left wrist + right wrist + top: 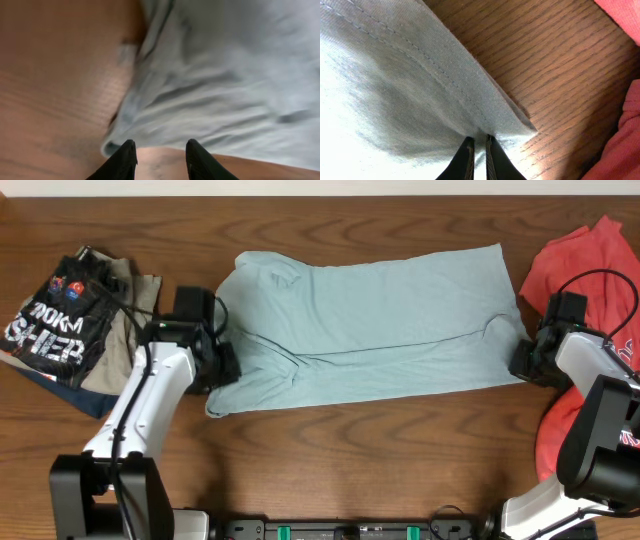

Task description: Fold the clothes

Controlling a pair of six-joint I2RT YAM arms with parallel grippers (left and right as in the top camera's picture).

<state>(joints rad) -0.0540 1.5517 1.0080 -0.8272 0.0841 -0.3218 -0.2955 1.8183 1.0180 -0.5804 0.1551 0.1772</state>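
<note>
A pale blue-grey T-shirt [370,320] lies spread across the middle of the wooden table, folded lengthwise. My left gripper [222,368] is at its left edge; in the left wrist view its fingers [160,156] are open, with the shirt's edge [220,85] just beyond them and nothing between them. My right gripper [522,360] is at the shirt's right lower corner; in the right wrist view its fingers [478,150] are shut on the hem of the shirt [420,85]. A red T-shirt [590,260] lies crumpled at the far right.
A pile of dark and tan garments with white lettering [70,320] lies at the far left. Red cloth [620,145] lies close to the right of my right gripper. Bare wood [400,440] runs along the table's front.
</note>
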